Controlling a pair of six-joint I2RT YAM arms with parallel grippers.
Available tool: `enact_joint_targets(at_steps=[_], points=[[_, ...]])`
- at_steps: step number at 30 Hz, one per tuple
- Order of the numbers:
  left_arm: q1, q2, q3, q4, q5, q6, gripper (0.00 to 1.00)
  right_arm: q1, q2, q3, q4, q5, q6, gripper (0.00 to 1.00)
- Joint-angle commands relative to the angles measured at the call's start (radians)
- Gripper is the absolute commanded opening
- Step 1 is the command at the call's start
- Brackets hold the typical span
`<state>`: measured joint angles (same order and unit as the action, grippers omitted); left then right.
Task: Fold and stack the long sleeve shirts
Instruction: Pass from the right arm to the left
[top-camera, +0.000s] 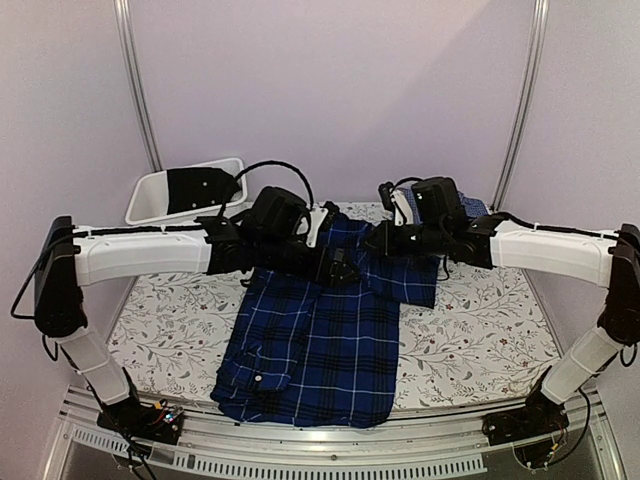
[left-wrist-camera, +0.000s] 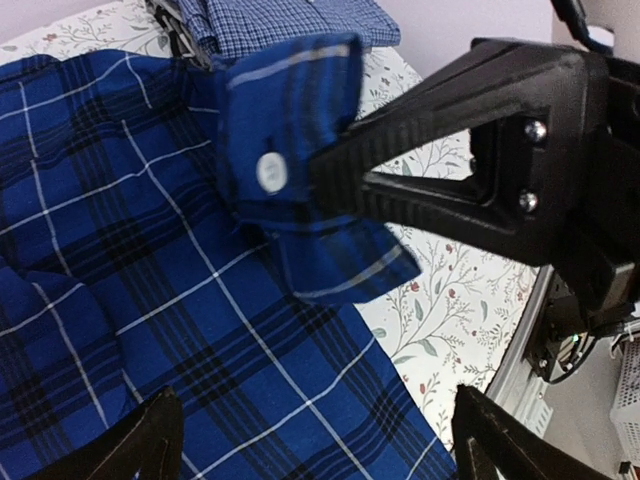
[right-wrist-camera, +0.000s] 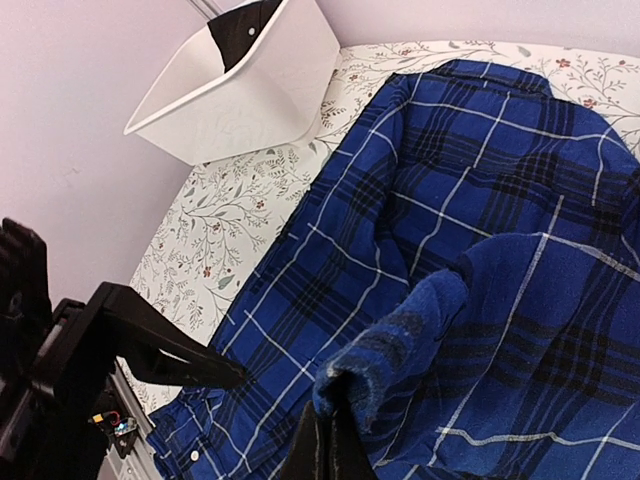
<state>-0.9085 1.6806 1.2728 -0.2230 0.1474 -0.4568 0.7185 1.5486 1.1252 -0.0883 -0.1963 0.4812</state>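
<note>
Okay, your right jaws pinch the plaid shirt (top-camera: 320, 350) cuff (left-wrist-camera: 270, 172) off the bench (top-camera: 170, 330), likely to fold it inward; left jaws hang spread above.

The navy and royal-blue plaid shirt (top-camera: 315, 350) is lying spread across the middle of the counter (top-camera: 480, 330), hem toward the near edge, one sleeve cuff (left-wrist-camera: 290, 180) (white button (left-wrist-camera: 271, 172) showing) hanging raised above the body. The lighter blue checked shirt (left-wrist-camera: 280, 25) is sitting folded toward the counter's far right.
</note>
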Motion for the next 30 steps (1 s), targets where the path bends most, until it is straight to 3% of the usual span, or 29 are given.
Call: enact_joint_targets(at_steps=[1,6,16,19,22,24,26,30], points=[[-0.047,0.056,0.055,0.035,-0.076,-0.005,0.93,0.034,0.049,0.049,0.017,-0.029,0.075,0.0],[-0.06,0.106,0.094,0.037,-0.168,-0.014,0.92,0.05,0.059,0.046,0.051,-0.032,0.137,0.0],[-0.061,0.165,0.134,0.076,-0.255,-0.016,0.72,0.06,0.057,0.042,0.11,-0.078,0.203,0.0],[-0.06,0.172,0.139,0.087,-0.26,-0.014,0.58,0.062,0.057,0.04,0.114,-0.08,0.21,0.0],[-0.06,0.179,0.146,0.081,-0.265,-0.013,0.33,0.064,0.054,0.036,0.116,-0.079,0.212,0.0],[-0.06,0.176,0.144,0.08,-0.282,-0.018,0.13,0.064,0.049,0.032,0.112,-0.067,0.212,0.06],[-0.059,0.169,0.143,0.074,-0.311,-0.019,0.0,0.064,0.032,0.024,0.107,-0.048,0.208,0.17],[-0.037,0.146,0.143,0.041,-0.354,-0.03,0.0,0.063,-0.025,0.004,0.052,0.029,0.192,0.43]])
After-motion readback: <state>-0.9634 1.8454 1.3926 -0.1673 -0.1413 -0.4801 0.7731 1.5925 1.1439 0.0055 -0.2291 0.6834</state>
